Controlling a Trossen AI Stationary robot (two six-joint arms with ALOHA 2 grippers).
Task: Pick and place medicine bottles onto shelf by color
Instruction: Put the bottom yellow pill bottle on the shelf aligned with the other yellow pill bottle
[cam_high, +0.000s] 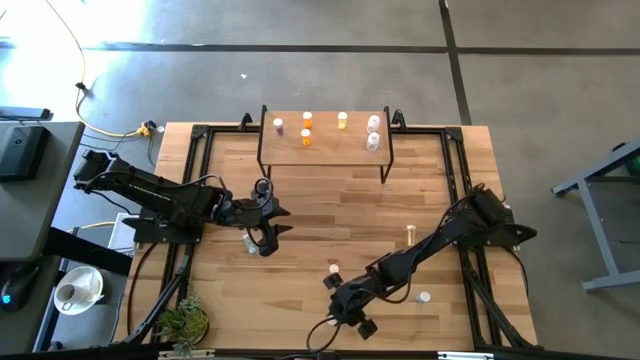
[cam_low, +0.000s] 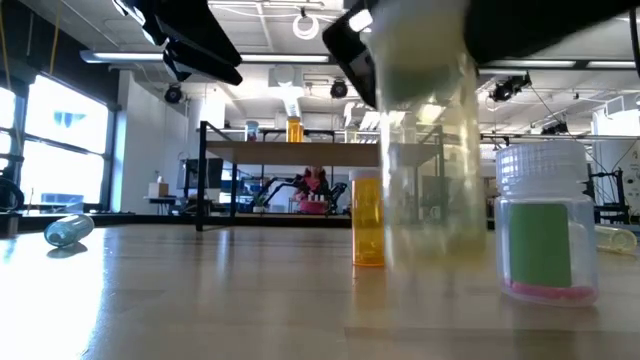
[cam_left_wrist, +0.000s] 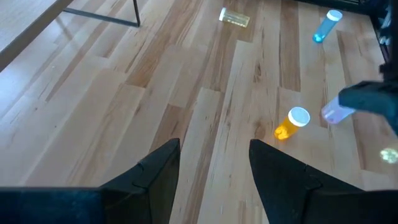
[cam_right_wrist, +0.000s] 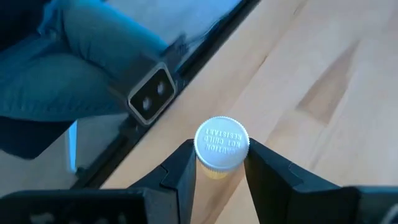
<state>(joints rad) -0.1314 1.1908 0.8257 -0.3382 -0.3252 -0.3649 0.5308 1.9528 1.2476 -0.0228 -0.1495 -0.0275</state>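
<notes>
One yellow bottle (cam_right_wrist: 219, 152) sits clamped in our right pincer (cam_right_wrist: 217, 168) just under its ribbed cap; light, slick plastic, we judge. Our left pincer (cam_left_wrist: 214, 171) gapes, holding nothing.

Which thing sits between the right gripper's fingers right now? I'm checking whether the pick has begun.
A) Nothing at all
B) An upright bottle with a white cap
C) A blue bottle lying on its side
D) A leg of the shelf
B: in the right wrist view the right gripper has a finger on each side of a bottle seen cap-up, its round white cap filling the gap between them.
</notes>
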